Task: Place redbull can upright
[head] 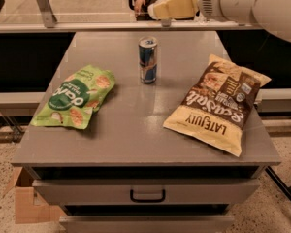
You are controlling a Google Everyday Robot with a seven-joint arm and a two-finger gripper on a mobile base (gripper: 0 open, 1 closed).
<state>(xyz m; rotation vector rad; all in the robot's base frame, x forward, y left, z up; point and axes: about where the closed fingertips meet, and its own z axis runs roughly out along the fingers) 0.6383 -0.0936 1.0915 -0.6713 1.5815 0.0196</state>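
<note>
The redbull can, slim, blue and silver, stands upright on the grey table a little behind its middle. My gripper, cream-coloured on a white arm, hangs high over the table's far edge, above and slightly right of the can and clear of it. Nothing shows in it.
A green snack bag lies flat to the left of the can. A larger tan chip bag lies to its right. A drawer handle is under the front edge, a cardboard box on the floor at left, and a rail behind.
</note>
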